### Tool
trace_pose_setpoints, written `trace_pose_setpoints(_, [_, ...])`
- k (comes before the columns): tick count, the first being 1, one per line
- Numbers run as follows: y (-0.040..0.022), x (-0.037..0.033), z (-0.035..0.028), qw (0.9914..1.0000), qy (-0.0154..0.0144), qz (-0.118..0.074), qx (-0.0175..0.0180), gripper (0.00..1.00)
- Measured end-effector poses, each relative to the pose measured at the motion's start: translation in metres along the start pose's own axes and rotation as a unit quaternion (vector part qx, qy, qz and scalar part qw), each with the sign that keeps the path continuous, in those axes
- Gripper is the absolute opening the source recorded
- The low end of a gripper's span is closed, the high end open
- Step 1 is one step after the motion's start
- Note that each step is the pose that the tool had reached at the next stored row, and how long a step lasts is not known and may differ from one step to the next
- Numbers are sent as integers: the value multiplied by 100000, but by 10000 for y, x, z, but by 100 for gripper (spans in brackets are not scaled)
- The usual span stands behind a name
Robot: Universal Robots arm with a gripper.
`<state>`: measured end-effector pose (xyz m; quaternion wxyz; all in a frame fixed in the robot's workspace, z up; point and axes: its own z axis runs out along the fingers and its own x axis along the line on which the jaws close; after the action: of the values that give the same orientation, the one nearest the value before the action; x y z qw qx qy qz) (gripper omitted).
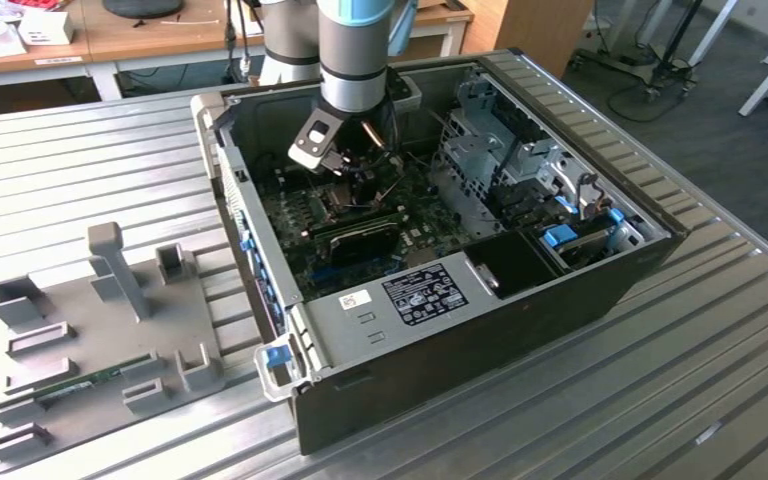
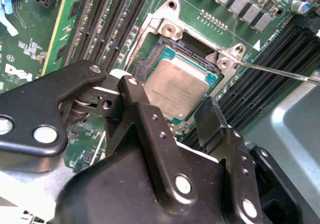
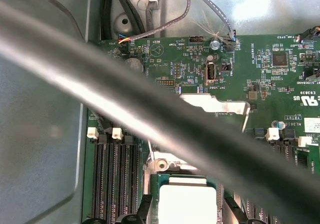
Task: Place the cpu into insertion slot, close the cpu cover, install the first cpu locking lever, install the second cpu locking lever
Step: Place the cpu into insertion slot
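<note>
An open computer case (image 1: 598, 290) is seen lying on a ribbed metal surface (image 1: 704, 350), with the single arm reaching down into it. In the second wrist view the gripper (image 2: 171, 93) is held over the green board, its black jaws spread apart and nothing clamped between them. The cpu (image 2: 175, 86) is seated flat in the insertion slot (image 2: 167, 31), directly below and between the jaws, so that they straddle it on two opposite sides. In the first wrist view the cpu cover (image 3: 215, 103) appears raised off the socket, not yet closed. A thin lever rod (image 2: 280, 72) is seen jutting sideways from a socket corner, apparently unlatched.
</note>
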<state>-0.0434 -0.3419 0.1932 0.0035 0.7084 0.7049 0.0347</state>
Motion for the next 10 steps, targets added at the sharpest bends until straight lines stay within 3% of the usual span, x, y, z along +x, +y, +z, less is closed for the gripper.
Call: trace_pose_setpoints(10, [0, 19, 2, 100000, 9, 2, -9, 65])
